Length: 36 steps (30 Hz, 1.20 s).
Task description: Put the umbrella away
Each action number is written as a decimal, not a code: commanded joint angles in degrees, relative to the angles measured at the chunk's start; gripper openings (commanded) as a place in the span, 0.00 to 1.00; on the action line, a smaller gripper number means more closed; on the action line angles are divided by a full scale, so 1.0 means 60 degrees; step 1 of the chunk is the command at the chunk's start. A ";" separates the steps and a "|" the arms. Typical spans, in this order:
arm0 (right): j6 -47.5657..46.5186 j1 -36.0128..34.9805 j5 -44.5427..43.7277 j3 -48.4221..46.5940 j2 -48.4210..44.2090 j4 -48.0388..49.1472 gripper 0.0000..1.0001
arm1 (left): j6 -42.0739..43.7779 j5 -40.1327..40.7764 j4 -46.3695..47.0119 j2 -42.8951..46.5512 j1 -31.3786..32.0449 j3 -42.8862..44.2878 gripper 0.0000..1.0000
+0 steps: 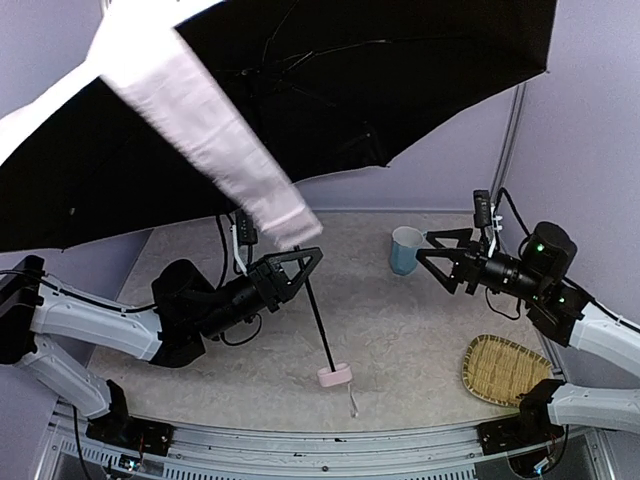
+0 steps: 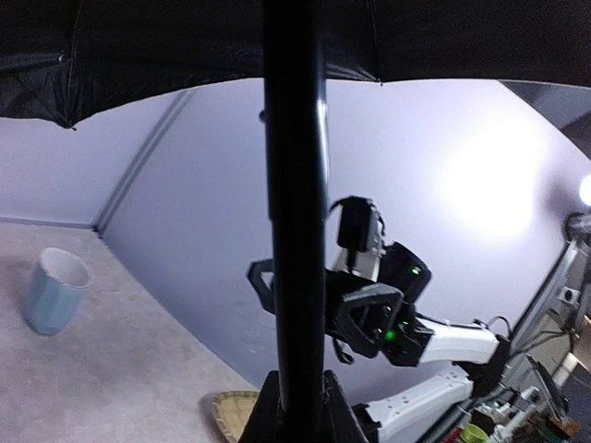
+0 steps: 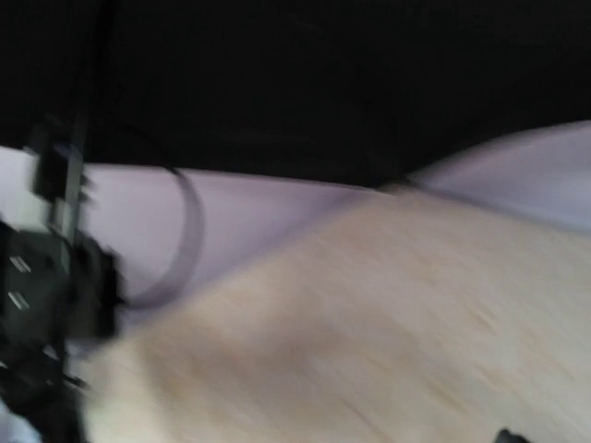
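Top external view: the open umbrella (image 1: 350,80) spreads above the desk's (image 1: 400,340) far-left part, its shaft (image 1: 318,320) slanting down to the pink handle (image 1: 335,376) near the front edge's middle. The left gripper (image 1: 306,262) is clamped on the shaft. The right gripper (image 1: 424,247) gapes empty beside the blue cup (image 1: 405,250), far right.

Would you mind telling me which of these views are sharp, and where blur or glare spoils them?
Top view: sharp except for the motion-blurred pale pink strip at upper left, though the open umbrella fills its upper half. Left wrist view: the shaft looms close and soft, with glare on the wall. Right wrist view: blurred throughout.
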<state>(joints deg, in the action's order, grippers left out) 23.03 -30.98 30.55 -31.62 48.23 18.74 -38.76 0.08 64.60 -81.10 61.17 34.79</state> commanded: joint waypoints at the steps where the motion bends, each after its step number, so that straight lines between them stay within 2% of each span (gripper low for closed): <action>1: 0.1290 -0.0235 0.1260 -0.0427 0.0230 0.2646 0.92 | 0.0431 -0.2057 0.1150 -0.0875 0.0620 0.1060 0.00; 8: 0.1490 -0.1028 0.1605 -0.1906 0.1534 0.3953 0.92 | 0.0834 -0.2972 0.1268 -0.1517 0.1242 0.1602 0.00; 18: 0.1064 -0.2548 0.1080 -0.3977 0.3541 0.4186 0.95 | 0.0969 -0.3259 0.1253 -0.1931 0.1654 0.1864 0.00; 22: 0.1055 -0.2934 0.1043 -0.4491 0.4159 0.4258 0.92 | 0.0980 -0.3323 0.1230 -0.2010 0.1694 0.1856 0.00; 24: 0.1072 -0.3005 0.0933 -0.4592 0.4348 0.4256 0.84 | 0.0991 -0.3312 0.1248 -0.1998 0.1694 0.1807 0.00; 29: 0.1241 -0.3014 0.0271 -0.4418 0.4442 0.4270 0.42 | 0.1029 -0.3397 0.1235 -0.1930 0.1699 0.1669 0.00; 32: 0.1242 -0.3025 0.0167 -0.4523 0.4518 0.4088 0.22 | 0.1044 -0.3544 0.1172 -0.1963 0.1695 0.1663 0.00; 36: 0.1246 -0.3025 -0.0035 -0.4690 0.4592 0.3694 0.08 | 0.1049 -0.3623 0.1157 -0.1995 0.1700 0.1672 0.00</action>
<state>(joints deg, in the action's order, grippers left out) 32.42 -49.17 33.85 -58.13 74.91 42.74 -35.38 -18.33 67.51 -93.25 70.57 43.70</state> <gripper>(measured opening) 0.146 0.061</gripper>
